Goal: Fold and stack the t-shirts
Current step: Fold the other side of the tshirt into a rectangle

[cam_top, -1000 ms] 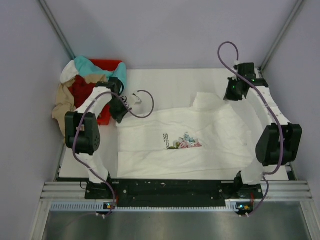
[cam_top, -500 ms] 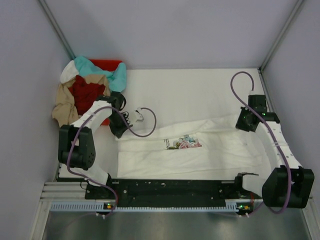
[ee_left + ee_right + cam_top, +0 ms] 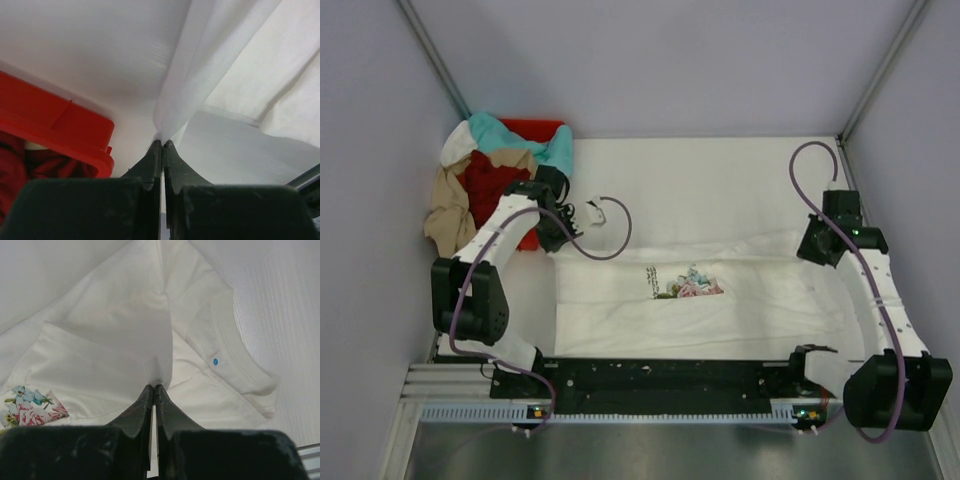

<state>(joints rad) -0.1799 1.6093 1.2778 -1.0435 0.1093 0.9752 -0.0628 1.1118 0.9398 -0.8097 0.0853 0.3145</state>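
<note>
The white t-shirt (image 3: pixel 690 305) with a pink-and-blue flower print (image 3: pixel 685 283) lies folded across the table's front half. My left gripper (image 3: pixel 558 240) is shut on its far-left edge; in the left wrist view the cloth (image 3: pixel 200 75) rises from the closed tips (image 3: pixel 162 143). My right gripper (image 3: pixel 812 250) is shut on its far-right edge; the right wrist view shows the pinched cloth (image 3: pixel 145 335) at the tips (image 3: pixel 154 386), the collar (image 3: pixel 235 350) and the print (image 3: pixel 30 405). Teal (image 3: pixel 535 140), dark red (image 3: pixel 490 185) and tan (image 3: pixel 445 210) tees are heaped at back left.
A red plastic bin (image 3: pixel 535 128) stands at the back left corner under the heap of tees; its rim shows in the left wrist view (image 3: pixel 55 125). The white table top (image 3: pixel 700 180) runs behind the shirt. Grey walls enclose the table on three sides.
The right gripper pulled the shirt's far-right edge toward the front, folding it over. The right arm swung from the back right down to the right side. The shirt now lies as a narrower band.
</note>
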